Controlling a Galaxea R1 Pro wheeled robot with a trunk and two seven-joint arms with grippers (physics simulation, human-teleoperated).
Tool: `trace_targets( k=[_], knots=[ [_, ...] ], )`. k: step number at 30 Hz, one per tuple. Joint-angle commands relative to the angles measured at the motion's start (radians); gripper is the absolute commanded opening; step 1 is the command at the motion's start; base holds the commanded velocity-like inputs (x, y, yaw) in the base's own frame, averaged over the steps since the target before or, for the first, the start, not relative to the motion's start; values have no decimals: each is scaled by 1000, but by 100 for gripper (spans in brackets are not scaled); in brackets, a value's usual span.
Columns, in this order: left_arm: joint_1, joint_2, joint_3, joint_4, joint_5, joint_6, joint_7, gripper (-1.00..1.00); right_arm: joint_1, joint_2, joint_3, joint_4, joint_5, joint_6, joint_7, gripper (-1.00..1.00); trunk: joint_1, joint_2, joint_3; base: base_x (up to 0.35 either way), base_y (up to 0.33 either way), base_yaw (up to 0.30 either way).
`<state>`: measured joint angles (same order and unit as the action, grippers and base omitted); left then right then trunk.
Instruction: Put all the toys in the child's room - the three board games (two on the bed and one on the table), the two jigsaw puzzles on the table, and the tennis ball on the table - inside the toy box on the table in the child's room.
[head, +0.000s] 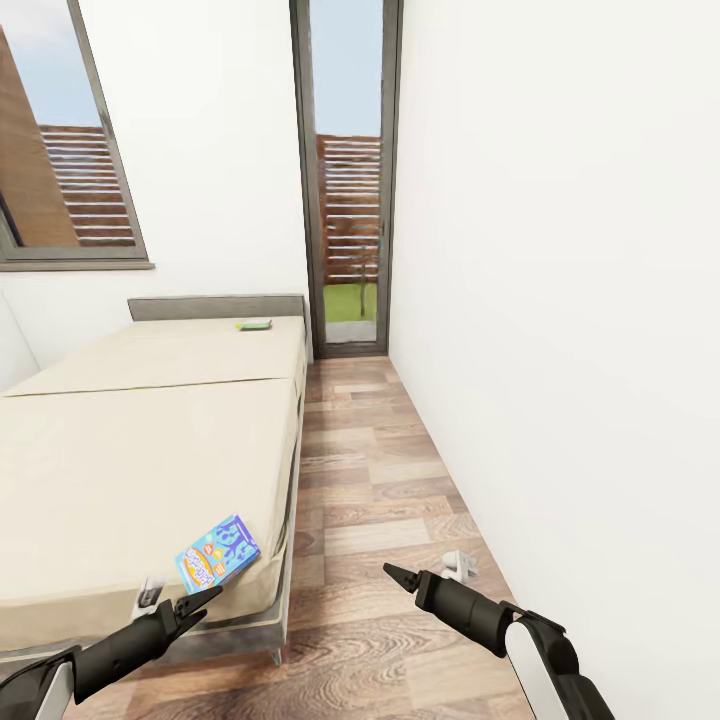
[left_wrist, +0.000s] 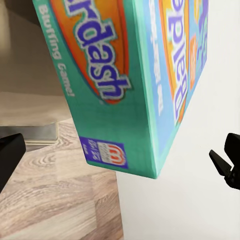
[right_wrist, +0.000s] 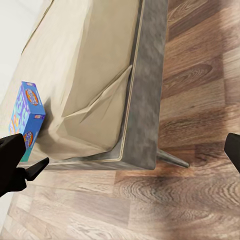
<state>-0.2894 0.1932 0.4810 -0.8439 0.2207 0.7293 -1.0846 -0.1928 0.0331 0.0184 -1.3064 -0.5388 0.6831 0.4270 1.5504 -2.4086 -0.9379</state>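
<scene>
Blue board game (head: 217, 552) lies flat at bed (head: 150, 440) corner.

In the left wrist view, the blue board game (left_wrist: 125, 75) fills the upper half of the frame, and its print is partly legible. The teal side face carries big purple letters in an orange oval, cut off to "rdash", with "Bluffing Game!" in small white type beside it. A purple square near the box's lower corner holds a red and white logo. The blue lid shows purple lettering too skewed to read. In the head view the print on this box is too small to read.
</scene>
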Motion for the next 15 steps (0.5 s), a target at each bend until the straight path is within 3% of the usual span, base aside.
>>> trace_targets(
  k=[1,6,12,15],
  knots=[
    [-1,0,1,0,3,7,-1,100,-1,0,-1,-1,-3,6,1,100,0,0,-1,0,0,0],
    [-1,0,1,0,3,7,-1,100,-1,0,-1,-1,-3,6,1,100,0,0,-1,0,0,0],
    [-1,0,1,0,3,7,-1,100,-1,-1,-1,-1,-3,6,1,100,-23,42,18,0,0,0],
    [-1,0,1,0,3,7,-1,100,-1,-1,-1,-1,-3,6,1,100,-23,42,18,0,0,0]
  ],
)
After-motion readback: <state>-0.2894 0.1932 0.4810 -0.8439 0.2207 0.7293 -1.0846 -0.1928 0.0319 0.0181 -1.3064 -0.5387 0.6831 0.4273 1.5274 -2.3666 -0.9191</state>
